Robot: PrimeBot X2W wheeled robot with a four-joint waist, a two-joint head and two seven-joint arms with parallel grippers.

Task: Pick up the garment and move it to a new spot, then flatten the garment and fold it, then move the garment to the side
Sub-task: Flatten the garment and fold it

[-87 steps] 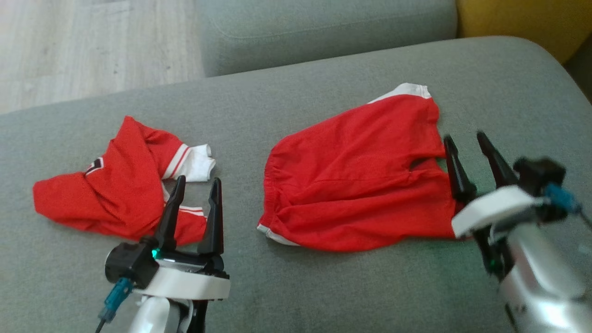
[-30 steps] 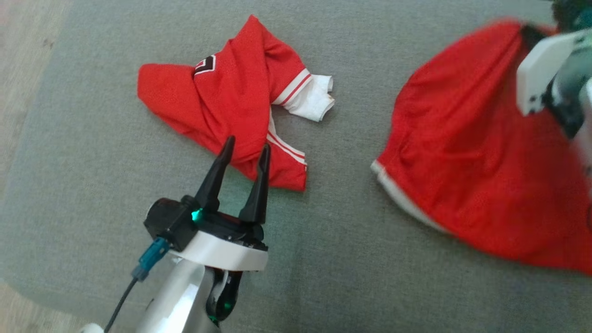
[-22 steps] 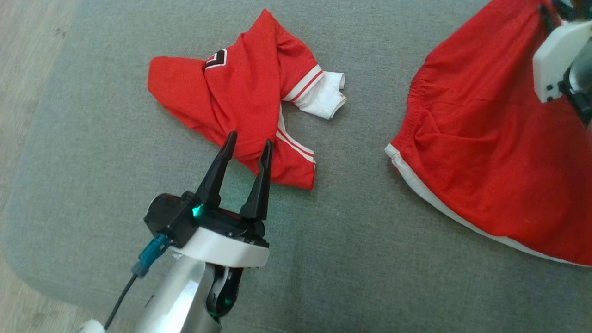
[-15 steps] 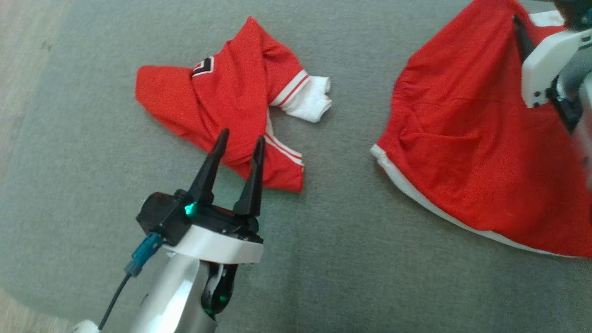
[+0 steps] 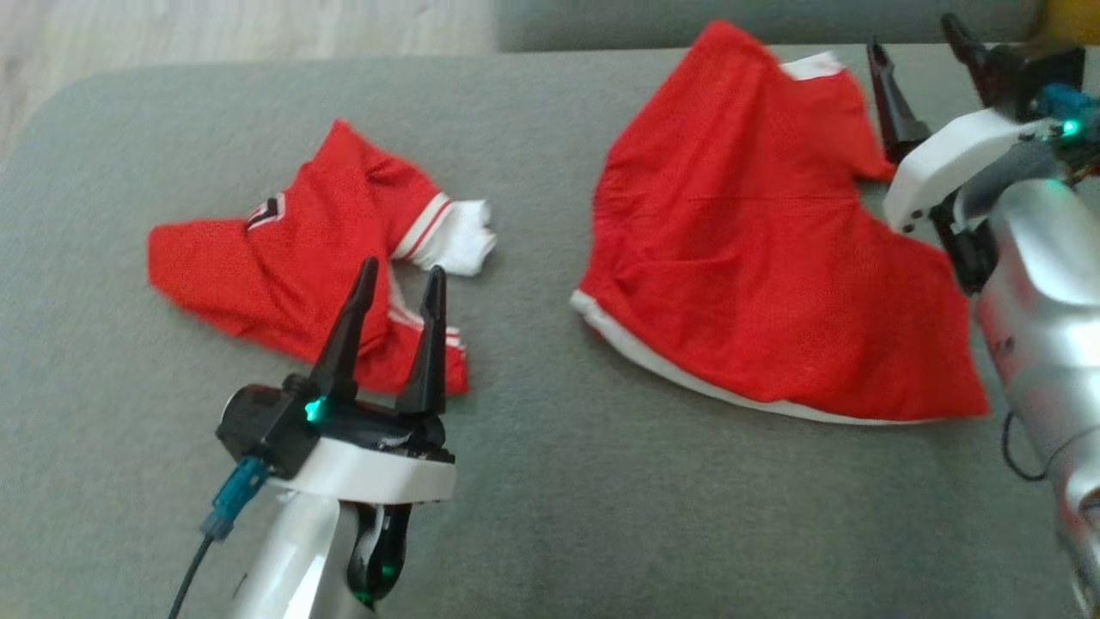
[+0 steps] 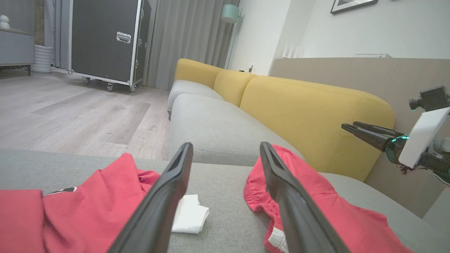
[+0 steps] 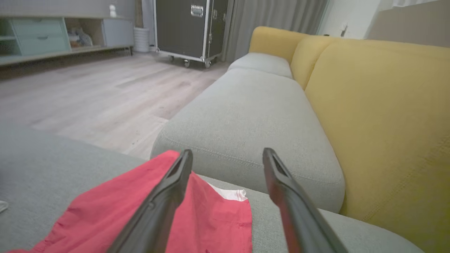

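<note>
**Head view, read left to right.** A crumpled red jersey (image 5: 292,258) with a white-banded sleeve lies on the left part of the grey cushion (image 5: 550,481). The left gripper (image 5: 403,268) is poised above the jersey's near edge, its two dark fingers spread apart and holding nothing. A bare strip of cushion separates the jersey from the red shorts (image 5: 756,258). The shorts lie spread out and somewhat wrinkled on the right half of the cushion. White trim runs along their near edge, and there is a white patch at the far corner. The right gripper (image 5: 913,33) stands just beside that far corner, fingers apart and empty. Whether a fingertip touches the cloth cannot be told. In the right wrist view a yellow backrest (image 7: 379,105) rises beyond the fingers.
</note>
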